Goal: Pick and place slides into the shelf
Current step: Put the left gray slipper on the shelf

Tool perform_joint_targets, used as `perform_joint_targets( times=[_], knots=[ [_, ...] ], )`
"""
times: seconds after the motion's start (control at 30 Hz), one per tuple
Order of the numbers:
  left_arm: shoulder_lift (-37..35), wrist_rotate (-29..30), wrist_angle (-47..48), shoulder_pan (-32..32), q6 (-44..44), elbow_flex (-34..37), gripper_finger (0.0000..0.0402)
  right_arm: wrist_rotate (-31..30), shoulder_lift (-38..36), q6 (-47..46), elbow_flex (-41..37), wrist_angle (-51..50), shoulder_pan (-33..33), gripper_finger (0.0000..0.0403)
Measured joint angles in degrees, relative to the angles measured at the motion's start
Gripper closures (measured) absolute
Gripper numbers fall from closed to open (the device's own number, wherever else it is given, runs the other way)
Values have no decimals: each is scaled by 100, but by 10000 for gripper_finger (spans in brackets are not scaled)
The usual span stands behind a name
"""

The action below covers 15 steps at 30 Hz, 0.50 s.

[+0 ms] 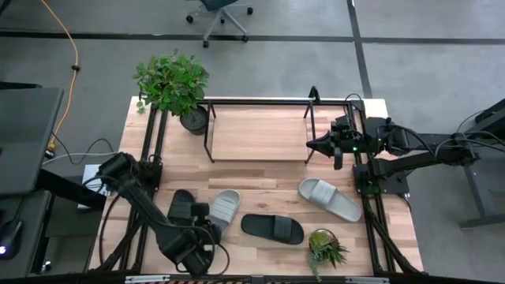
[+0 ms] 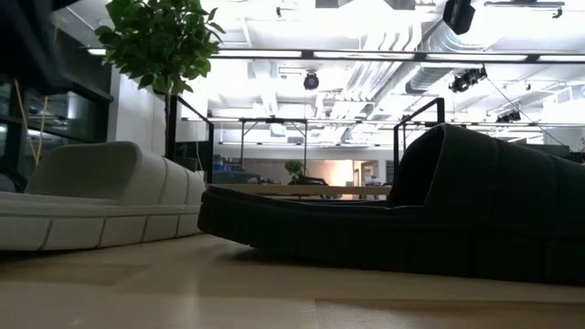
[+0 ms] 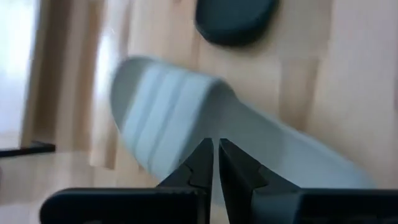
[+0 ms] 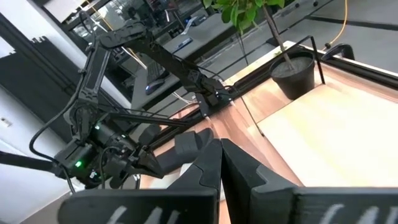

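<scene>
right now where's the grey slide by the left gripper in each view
High view: grey slide at front left, beside a black slide.
Low view: the pale slide at left, probably the same one.
Left wrist view: fills the middle.
Right wrist view: cannot tell.
Shared landmark: the potted tree.
</scene>
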State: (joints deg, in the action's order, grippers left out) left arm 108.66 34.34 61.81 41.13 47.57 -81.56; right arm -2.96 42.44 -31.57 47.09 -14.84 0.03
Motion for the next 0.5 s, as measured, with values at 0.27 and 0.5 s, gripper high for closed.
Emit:
perform_joint_targets(
  times=[0.27,0.5],
  knots=[
    [0,438,-76,-178,-432,0,314,0,0,9,0,-1,2,402],
    [-2,391,-583,-176,-432,384,261,-2,0,11,0,-1,0,402]
  ],
)
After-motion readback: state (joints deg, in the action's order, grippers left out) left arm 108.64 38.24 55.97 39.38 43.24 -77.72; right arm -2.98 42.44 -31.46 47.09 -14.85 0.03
